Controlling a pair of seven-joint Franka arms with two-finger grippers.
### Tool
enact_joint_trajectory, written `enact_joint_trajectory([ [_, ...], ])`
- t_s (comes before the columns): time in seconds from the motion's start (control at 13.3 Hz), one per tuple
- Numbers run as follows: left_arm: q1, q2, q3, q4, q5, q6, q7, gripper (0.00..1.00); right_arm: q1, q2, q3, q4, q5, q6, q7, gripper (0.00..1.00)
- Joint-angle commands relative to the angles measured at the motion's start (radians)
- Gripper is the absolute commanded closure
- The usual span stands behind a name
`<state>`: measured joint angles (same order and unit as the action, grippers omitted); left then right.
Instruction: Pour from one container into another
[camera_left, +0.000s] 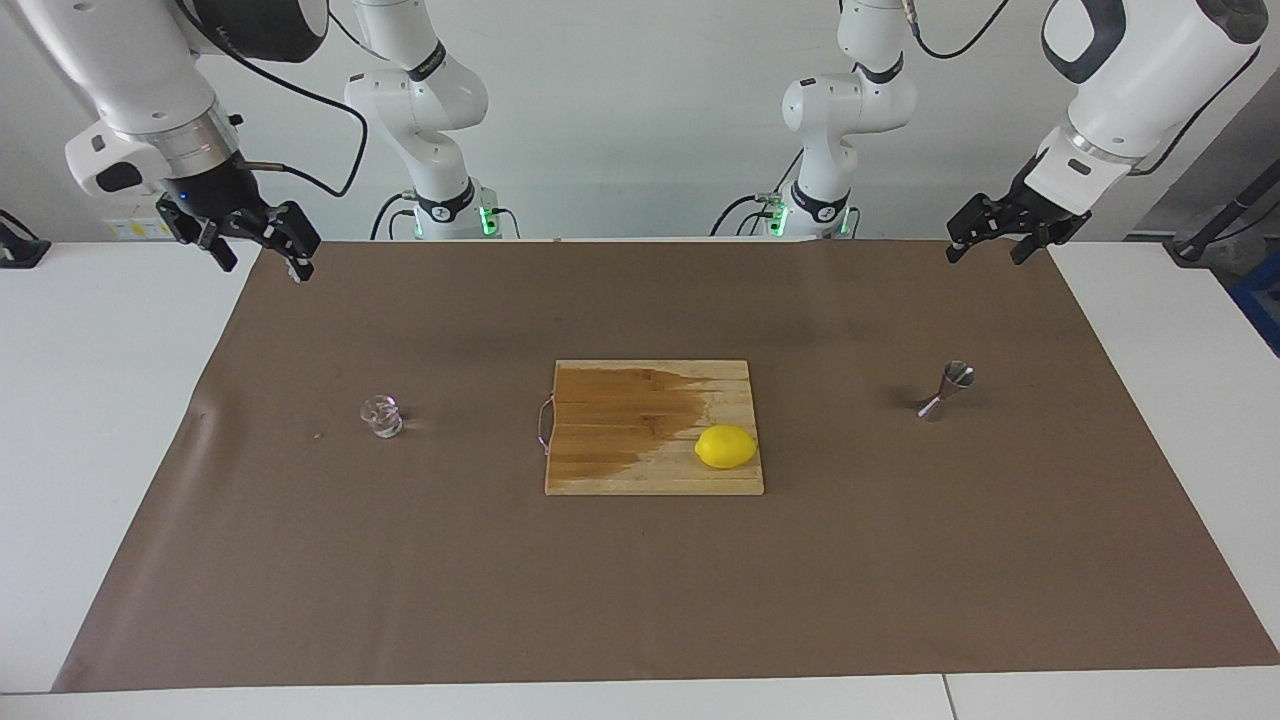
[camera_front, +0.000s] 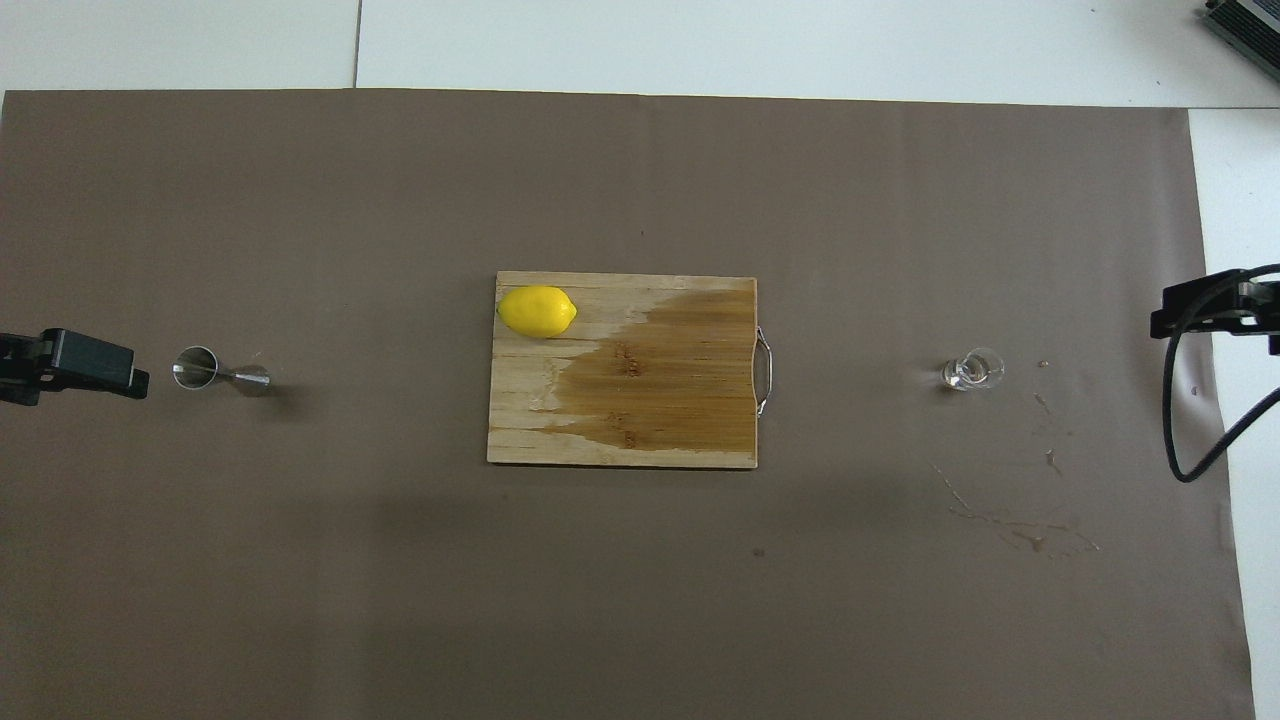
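Glass cup (camera_left: 381, 416) sits on the desk toward the right arm's end, jigger (camera_left: 947, 390) toward the left's. Both hands, right (camera_left: 256, 249) and left (camera_left: 990, 237), hang open and empty. Cup's probably light, slick, breakable: I'd pinch mid-wall, gently.

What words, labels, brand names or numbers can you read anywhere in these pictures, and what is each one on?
No text can be read anywhere.
Yellow lemon, light wooden cutting board, tiny clear glass cup, small silver metal jigger: no label or marking shows.
Brown paper table cover: only stains, no print.
White robot arms: dark marks on the joint bands, too small to read.
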<state>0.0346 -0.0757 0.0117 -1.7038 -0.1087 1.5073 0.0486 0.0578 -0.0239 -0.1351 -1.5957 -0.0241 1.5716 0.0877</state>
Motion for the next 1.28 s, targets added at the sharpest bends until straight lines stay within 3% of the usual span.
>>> enact_joint_trajectory([
  [0.0,0.047,0.011,-0.004,-0.013,-0.063,-0.038,-0.013,0.00,-0.004,-0.027,0.005,-0.026,-0.013,-0.002,-0.011,0.00],
  [0.23,0.106,0.072,-0.009,0.019,-0.179,-0.111,-0.143,0.00,-0.004,-0.028,0.005,-0.026,-0.013,-0.002,-0.013,0.00],
  [0.6,0.205,0.204,-0.022,0.096,-0.261,-0.199,-0.161,0.00,-0.004,-0.028,0.005,-0.026,-0.017,-0.001,-0.025,0.00],
  [0.75,0.244,0.255,-0.024,0.130,-0.351,-0.251,-0.292,0.00,-0.004,-0.028,0.006,-0.027,-0.019,-0.001,-0.046,0.00],
  [0.9,0.269,0.258,-0.027,0.130,-0.425,-0.275,-0.462,0.00,-0.004,-0.028,0.006,-0.026,-0.019,-0.001,-0.057,0.00],
  [1.21,0.300,0.284,-0.025,0.128,-0.500,-0.295,-0.550,0.00,-0.004,-0.028,0.005,-0.026,-0.017,-0.001,-0.048,0.00],
])
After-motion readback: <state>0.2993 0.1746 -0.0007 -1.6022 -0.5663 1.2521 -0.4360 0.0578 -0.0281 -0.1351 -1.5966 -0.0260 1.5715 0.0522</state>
